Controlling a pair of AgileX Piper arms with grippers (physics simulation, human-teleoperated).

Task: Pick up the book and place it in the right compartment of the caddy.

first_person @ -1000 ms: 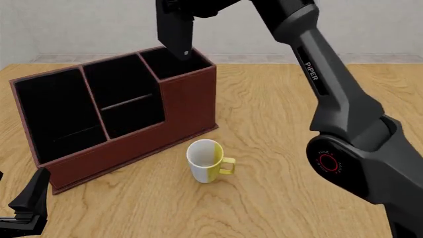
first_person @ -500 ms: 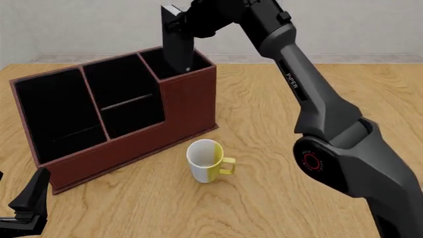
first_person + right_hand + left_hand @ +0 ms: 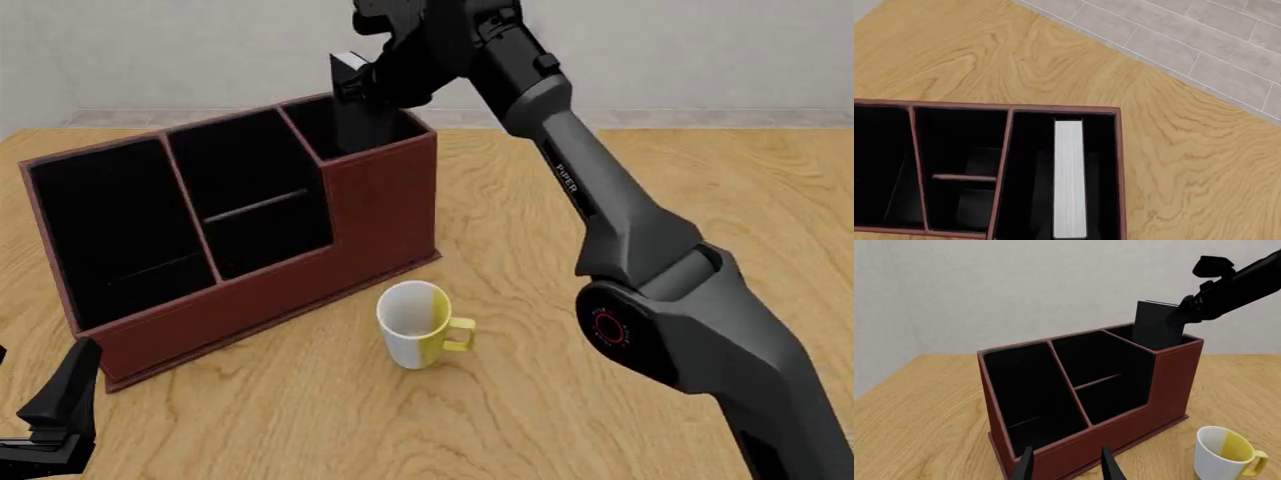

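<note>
We see the book point(image 3: 350, 100) standing upright in the right compartment point(image 3: 380, 130) of the caddy point(image 3: 380, 215), its upper part rising above the rim while everything lower is hidden behind the caddy's reddish-brown wall. From the right wrist view we look straight down onto its white page edge point(image 3: 1069, 177), which runs along the middle of that narrow black-lined section with dark gaps on either side; we cannot tell whether the book reaches the floor of the compartment, because the interior is all black. The right gripper point(image 3: 380, 75) sits at the top of the book, but in the front view its dark fingers merge with the black cover and the arm's own body, and the right wrist view shows no fingertips at all, so we cannot tell whether those jaws grip the book or have let go. The left gripper point(image 3: 1066, 467) is low, near the caddy's front wall, cut off at the picture's edge; its two fingertips stand apart with nothing between them, jaws open. A white and yellow mug point(image 3: 420, 325) stands on the worktop point(image 3: 561, 200) just in front of the caddy.
</note>
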